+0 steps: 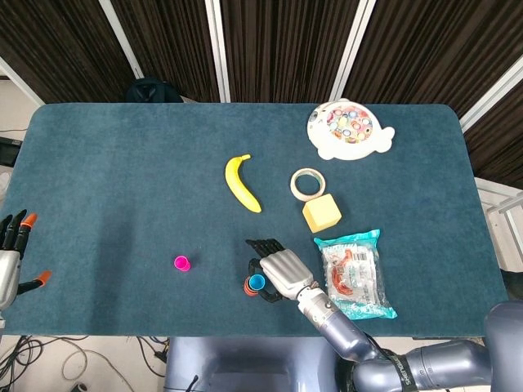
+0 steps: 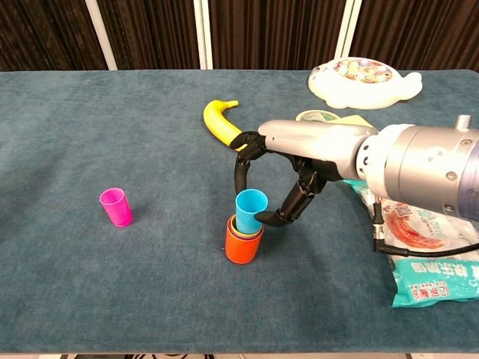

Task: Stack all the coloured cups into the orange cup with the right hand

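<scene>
Dark slatted wall behind a teal-covered bench [image 1: 122, 180]. Head view: right hand [image 1: 280, 273] over the orange cup [image 1: 248, 285], fingers pinching the blue cup [image 1: 257, 282]; pink cup [image 1: 182, 263] well left of the orange cup; banana [image 1: 242, 183] beyond it; left hand [image 1: 11, 249] at the bench's left edge, fingers spread, holding nothing. Chest view: blue cup [image 2: 251, 209] pinched between thumb and fingers [image 2: 241, 161], its base sunk into the stack in the orange cup [image 2: 242, 244], tilted slightly; pink cup [image 2: 115, 207] upright, apart to the left; snack packet [image 2: 419, 258] to the right.
</scene>
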